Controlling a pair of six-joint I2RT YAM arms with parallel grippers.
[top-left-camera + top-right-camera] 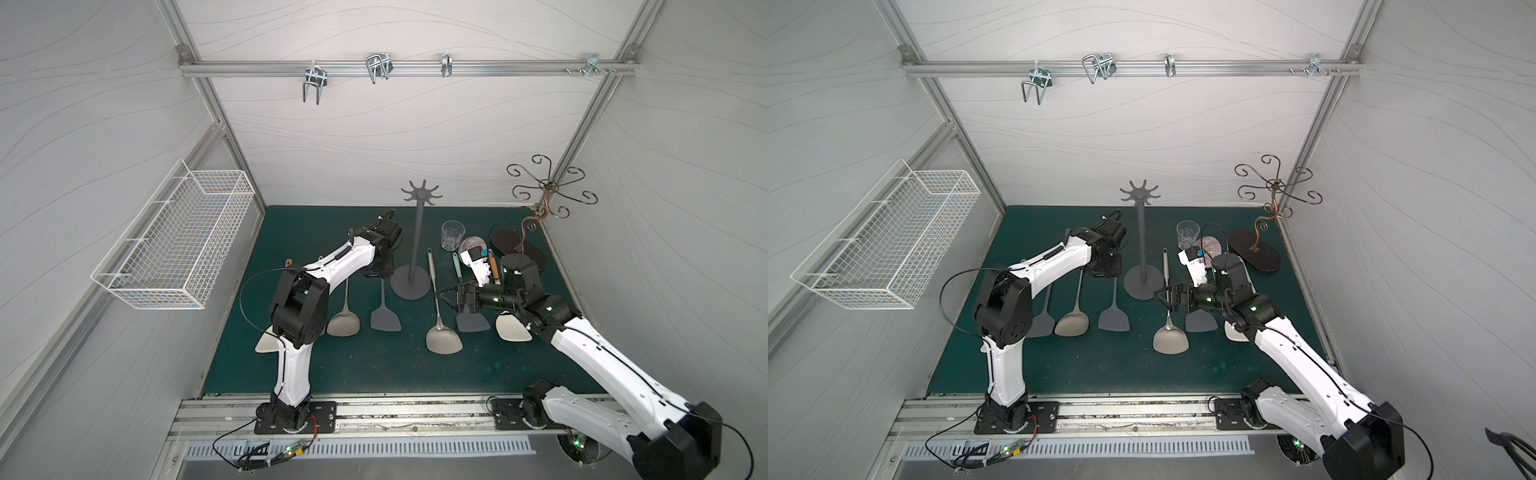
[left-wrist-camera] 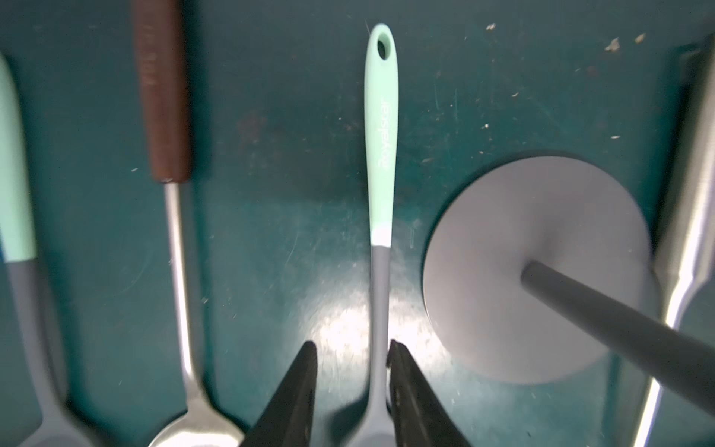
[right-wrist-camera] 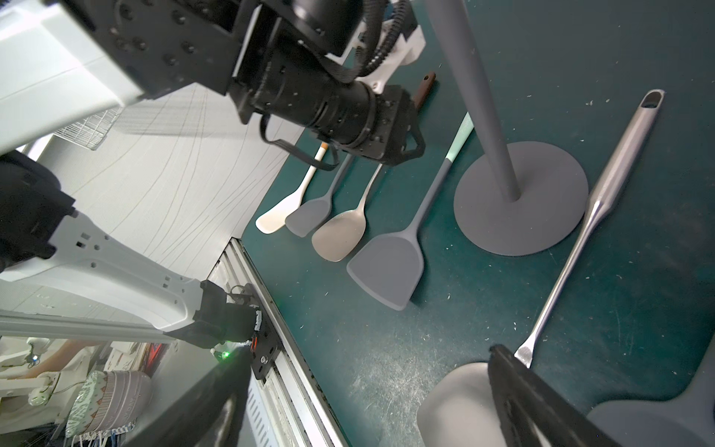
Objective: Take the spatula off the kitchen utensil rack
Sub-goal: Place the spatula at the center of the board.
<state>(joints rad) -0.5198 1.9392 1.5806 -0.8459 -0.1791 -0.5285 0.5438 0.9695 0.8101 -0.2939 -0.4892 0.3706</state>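
The rack stands upright near the middle of the green mat, and its star of prongs at the top is bare. The spatula, with a mint handle and a grey neck and blade, lies flat on the mat just left of the rack's round base, handle pointing to the far side. It looks to be off the rack already.

The left gripper hangs right over the spatula's grey neck with its jaws parted. One finger stands clear of the neck and the other is very close to it, so it is not clamping anything. The right gripper is spread wide above the thin handle of a steel spatula just right of the base, and holds nothing.

The spatula should be light, with a stiff, slim handle and probably a softer, bendy blade. The smooth handle could slip or roll between the pads. The best hold is likely on the neck or the lower handle, close to the blade for balance. It lies flush on the mat, so the fingertips must come down almost to the mat on both sides
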